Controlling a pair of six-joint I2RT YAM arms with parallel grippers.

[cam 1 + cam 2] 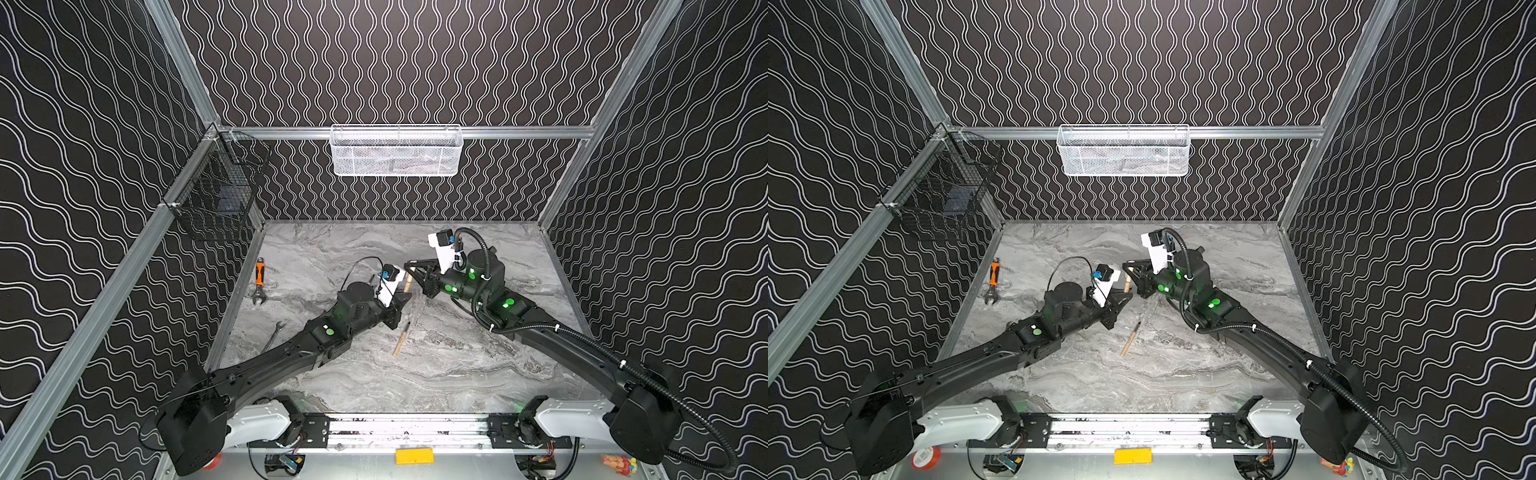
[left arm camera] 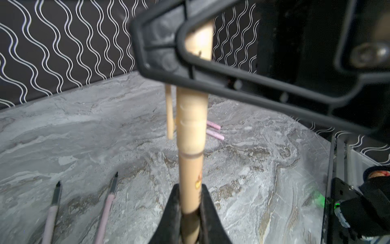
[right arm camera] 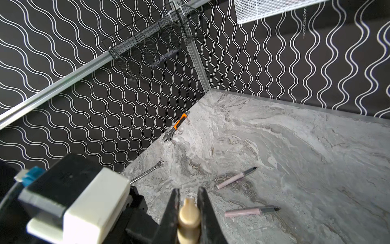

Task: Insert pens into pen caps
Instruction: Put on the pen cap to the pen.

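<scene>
**A:** What is surrounding the bench?

**B:** Black walls (image 1: 395,62) printed with white wavy lines are closing it in on three sides, and aluminium rails (image 1: 498,132) are running along them. A grey marble-patterned tabletop (image 1: 457,374) is forming the floor. A white mesh basket (image 1: 395,153) is hanging on the back rail. A black wire basket (image 1: 216,195) is hanging above the far left corner.

**A:** And the arms?

**B:** The left arm (image 1: 270,365) and the right arm (image 1: 573,349) are reaching in from the near edge and meeting over the middle of the tabletop. The left gripper (image 2: 190,188) is clamping the barrel of a tan stick pen (image 2: 191,175), which is raised off the surface. The right gripper (image 3: 188,190) is squeezing a short tan pen cap (image 2: 191,118) near its closed end. The barrel is running into the cap's open end, so pen and cap are bridging the two grippers.

**A:** What is lying loose?

**B:** An orange-handled adjustable wrench (image 1: 259,276) is lying by the left edge. A thin silver spanner (image 1: 274,334) is lying nearer along that edge. A second tan pen (image 1: 402,338) is resting mid-surface, just on the near side of the left gripper. One pale pink pen (image 3: 235,178) and another pink pen (image 3: 251,211) are lying near each other on the tabletop. Two pale pink caps (image 2: 213,126) are lying side by side beyond the held pen.
</scene>
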